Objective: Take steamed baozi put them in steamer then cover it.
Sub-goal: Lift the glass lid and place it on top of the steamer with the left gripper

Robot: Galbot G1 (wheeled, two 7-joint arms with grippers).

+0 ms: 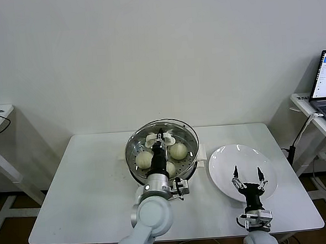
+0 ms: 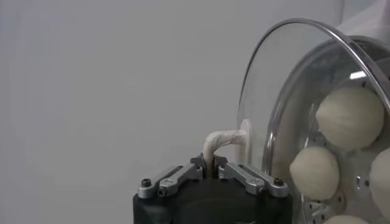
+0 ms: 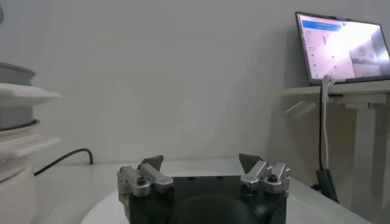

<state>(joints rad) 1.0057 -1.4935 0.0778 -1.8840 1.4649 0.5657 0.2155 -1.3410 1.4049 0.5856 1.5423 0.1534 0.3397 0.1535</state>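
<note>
The left tool point(image 1: 160, 137) is clamped narrow on the white bar handle point(image 2: 222, 142) of the cover point(image 1: 161, 141). In the left wrist view the fingers point(image 2: 244, 173) pinch the handle between them, and the glass disc stands close against the steamer's mouth.

The cover is held over the steamer point(image 1: 193, 153), which sits near the middle of the worktop point(image 1: 89, 182), toward its far edge. The metal rim is not yet seated; it stands tilted, apart from the steamer's rim.

The steamed baozi point(image 1: 178, 150) are inside the steamer, visible through the glass; at least three show clearly in the head view, others being partly hidden by the arm.

The right tool point(image 1: 248, 178) hangs with its jaws spread wide and holding nothing, above the white plate point(image 1: 221, 165) toward the right near corner of the worktop. The plate carries no buns.

Step in hand, as judged: the final one, covering the steamer. The loading step appears complete.

The next move calls for lowering the cover so that the rim sits evenly, then releasing the handle and lifting the left tool straight up, without dragging the cover sideways.
</note>
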